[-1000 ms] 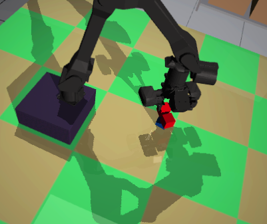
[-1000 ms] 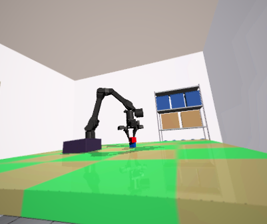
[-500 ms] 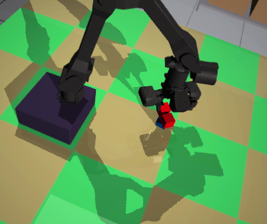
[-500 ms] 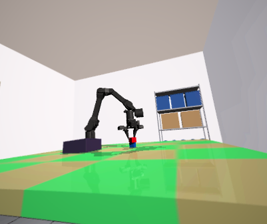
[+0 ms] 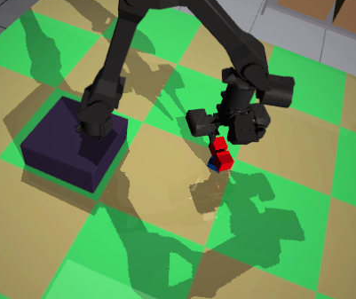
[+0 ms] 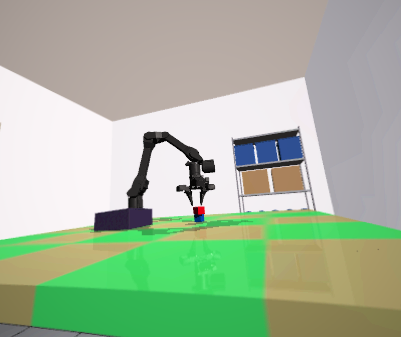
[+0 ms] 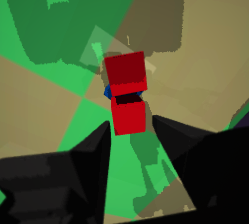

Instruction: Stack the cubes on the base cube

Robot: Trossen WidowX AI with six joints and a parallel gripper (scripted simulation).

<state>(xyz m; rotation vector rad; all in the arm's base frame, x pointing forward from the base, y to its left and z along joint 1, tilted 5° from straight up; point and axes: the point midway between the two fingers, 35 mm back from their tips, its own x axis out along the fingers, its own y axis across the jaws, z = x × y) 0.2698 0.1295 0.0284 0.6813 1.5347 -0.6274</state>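
Two red cubes sit at the blue base cube (image 5: 213, 164) (image 6: 199, 218) (image 7: 107, 92), which they mostly hide from above. The nearer red cube in the wrist view (image 7: 129, 118) is on the arm's side, also seen in the top view (image 5: 219, 144). The farther red cube (image 7: 126, 70) (image 5: 223, 161) is beyond it, with a dark strip between them in the wrist view. Whether both are level is unclear. In the exterior view the red cubes overlap above the blue one. My gripper (image 6: 196, 205) (image 7: 131, 122) is open, its fingertips apart on either side of the nearer cube, with space showing at both sides.
The arm's dark purple pedestal (image 5: 58, 139) (image 6: 120, 219) stands to the left of the cubes in the top and exterior views. A shelf (image 6: 270, 164) with blue and brown boxes stands against the back wall. Arm shadows fall across the checkered surface.
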